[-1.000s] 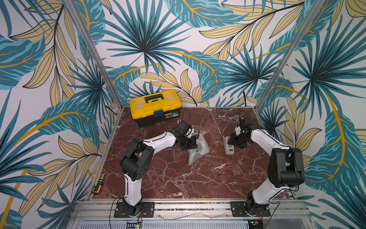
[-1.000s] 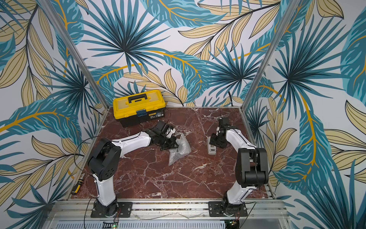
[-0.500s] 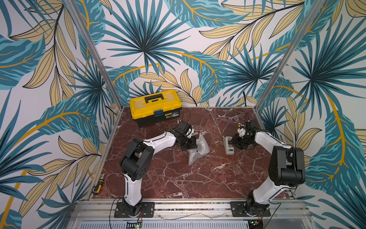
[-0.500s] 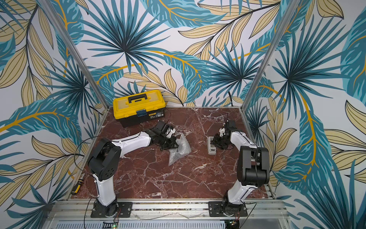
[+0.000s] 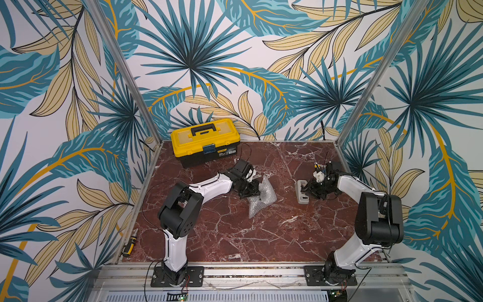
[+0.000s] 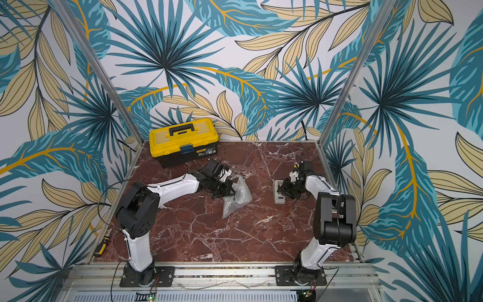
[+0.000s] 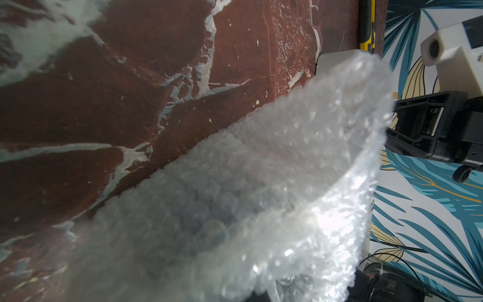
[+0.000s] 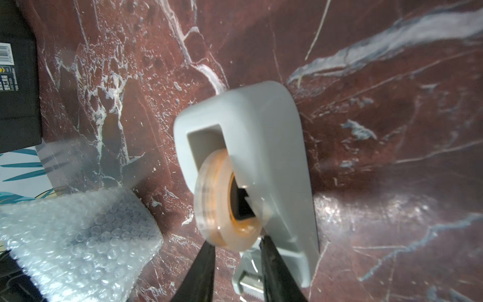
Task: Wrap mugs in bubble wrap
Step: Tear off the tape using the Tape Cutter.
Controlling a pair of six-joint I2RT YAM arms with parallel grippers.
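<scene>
Left gripper (image 5: pixel 253 193) pinches bubble wrap (image 5: pixel 267 195) (crumpled); right gripper (image 8: pixel 235 244), half-spread, straddles tape roll (image 8: pixel 219 193).

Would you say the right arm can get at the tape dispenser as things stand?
Probably yes: its gripper is right at the dispenser, fingers at the tape roll, nothing in between.

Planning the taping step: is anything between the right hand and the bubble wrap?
Only the tape dispenser, directly at the right hand; beyond it, bare table up to the bubble wrap in the shut left hand.
</scene>
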